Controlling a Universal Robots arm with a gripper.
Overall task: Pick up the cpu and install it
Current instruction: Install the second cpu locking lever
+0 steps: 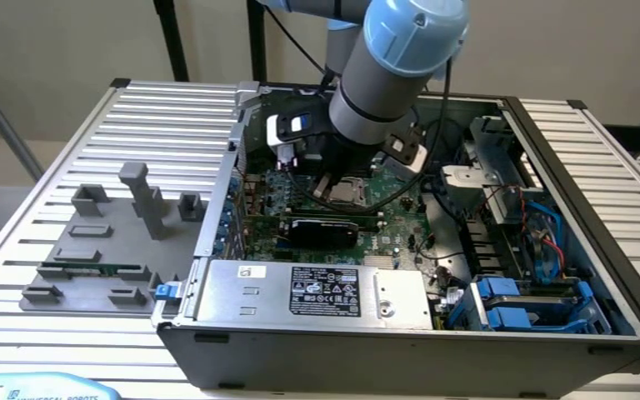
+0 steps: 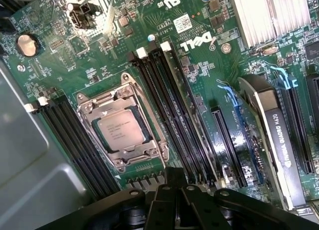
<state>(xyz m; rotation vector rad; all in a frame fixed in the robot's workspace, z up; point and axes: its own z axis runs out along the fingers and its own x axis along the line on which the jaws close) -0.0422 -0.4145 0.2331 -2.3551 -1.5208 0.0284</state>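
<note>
The cpu (image 2: 121, 130) sits flat inside the motherboard socket (image 2: 124, 121), its silvery metal top facing up and framed on all sides by the socket's metal retention bracket. Taking the socket as the landmark: black memory slots (image 2: 172, 115) run along one side of it, just beside the frame, and a second bank of black slots (image 2: 70, 135) runs along the opposite side. Beyond the first bank lies a graphics card (image 2: 279, 135) standing on edge in an expansion slot, and a finned heatsink (image 2: 269, 15) sits farther off across the green motherboard (image 2: 209, 75).

The end effector (image 2: 174, 200) hovers above the board close to the socket, its dark fingers clenched together and grasping nothing; it is apart from the chip.

In the exterior view, the arm (image 1: 392, 75) reaches down into the open computer case (image 1: 409, 325), which rests on a slatted metal table (image 1: 53, 275). The socket (image 1: 348, 190) lies just below the wrist. Outside the case, grey fixture blocks (image 1: 131, 217) stand on the table, with a green memory stick (image 1: 89, 269) lying among them.
</note>
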